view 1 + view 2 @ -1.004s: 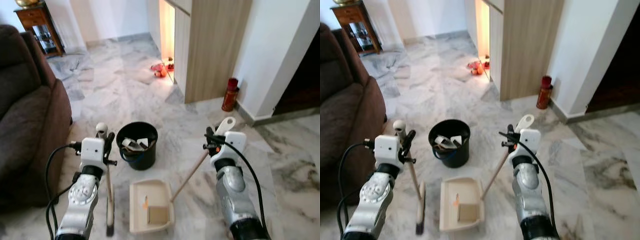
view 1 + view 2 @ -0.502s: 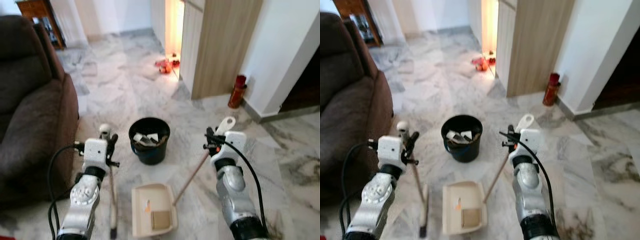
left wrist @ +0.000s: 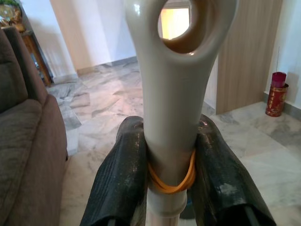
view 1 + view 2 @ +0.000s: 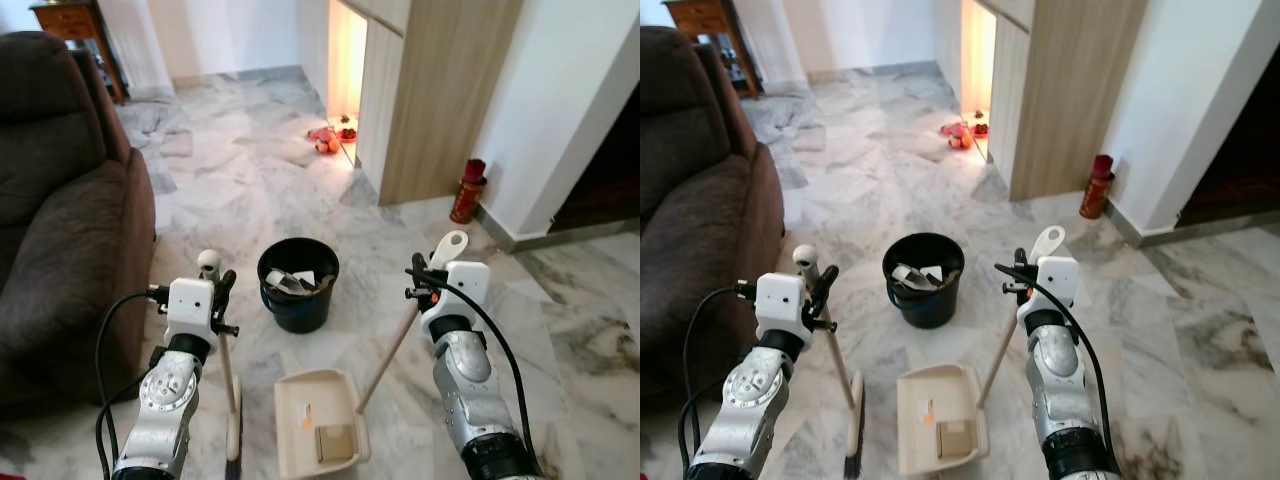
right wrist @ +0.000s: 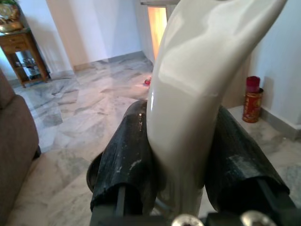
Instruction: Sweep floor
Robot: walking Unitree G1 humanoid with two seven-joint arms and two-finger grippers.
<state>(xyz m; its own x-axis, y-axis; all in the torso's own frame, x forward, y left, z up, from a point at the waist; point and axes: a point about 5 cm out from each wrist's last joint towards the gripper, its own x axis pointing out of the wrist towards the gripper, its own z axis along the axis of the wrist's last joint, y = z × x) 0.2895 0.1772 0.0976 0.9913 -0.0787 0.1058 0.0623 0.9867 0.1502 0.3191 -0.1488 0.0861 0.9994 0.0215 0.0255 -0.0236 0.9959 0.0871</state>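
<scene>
Far left: brown sofa along the edge of the marble floor, with a small wooden side table behind it. Next, left gripper clamped tight on the cream handle top of a broom, both black fingers pressed against the handle, an orange rubber band wrapped just where they grip. Broom shaft angled down, brush end resting on the floor just left of the dustpan. In the middle, ahead of both arms: black bucket standing upright, holding what look like paper scraps, hard to identify at this size. Nearer the robot: cream dustpan flat on the floor, between the two arms, carrying a small brown square piece and an orange fleck. Wooden dustpan handle slanting up to the right into the right gripper, closed firmly around its cream grip end. Beyond: wood-panelled cabinet, reddish items on the floor in a lit gap beside it. Far right: red canister standing against the white wall.
</scene>
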